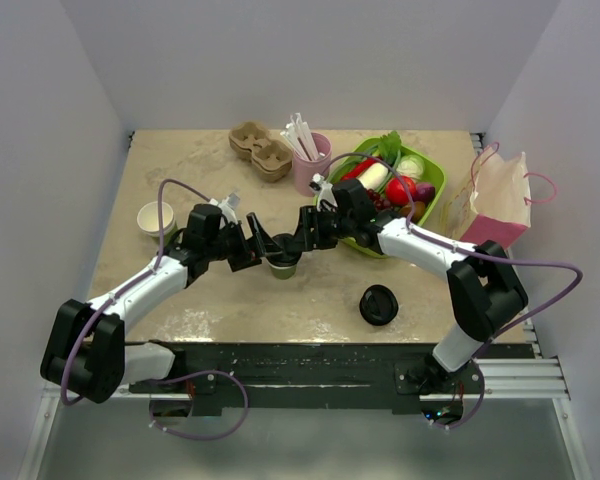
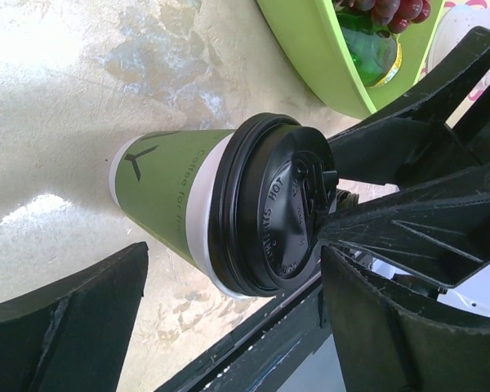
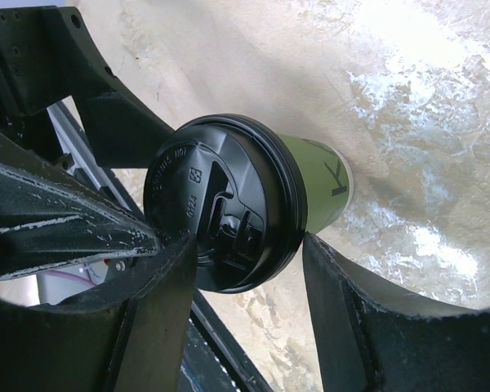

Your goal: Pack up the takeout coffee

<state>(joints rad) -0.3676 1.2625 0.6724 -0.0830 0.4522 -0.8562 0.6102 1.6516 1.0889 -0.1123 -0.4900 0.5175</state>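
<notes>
The takeout coffee [image 1: 281, 262], an olive-green cup with a black lid, stands upright at the table's middle. It shows in the left wrist view [image 2: 175, 196] and the right wrist view [image 3: 314, 175]. My left gripper [image 1: 252, 246] is open at its left side, its jaws wide apart [image 2: 233, 273] with the lid's rim between them. My right gripper [image 1: 302, 233] is open just right of it, and its fingertips [image 2: 331, 163] rest at the lid's top. In the right wrist view [image 3: 247, 245] the lid sits between its jaws.
A loose black lid [image 1: 377, 304] lies front right. A lidless green cup [image 1: 156, 218] stands at the left. The pink bag [image 1: 500, 200] stands at the right edge, beside a green basket [image 1: 432, 200] of produce. A pink cup of straws [image 1: 311, 162] and a cardboard carrier [image 1: 261, 149] are at the back.
</notes>
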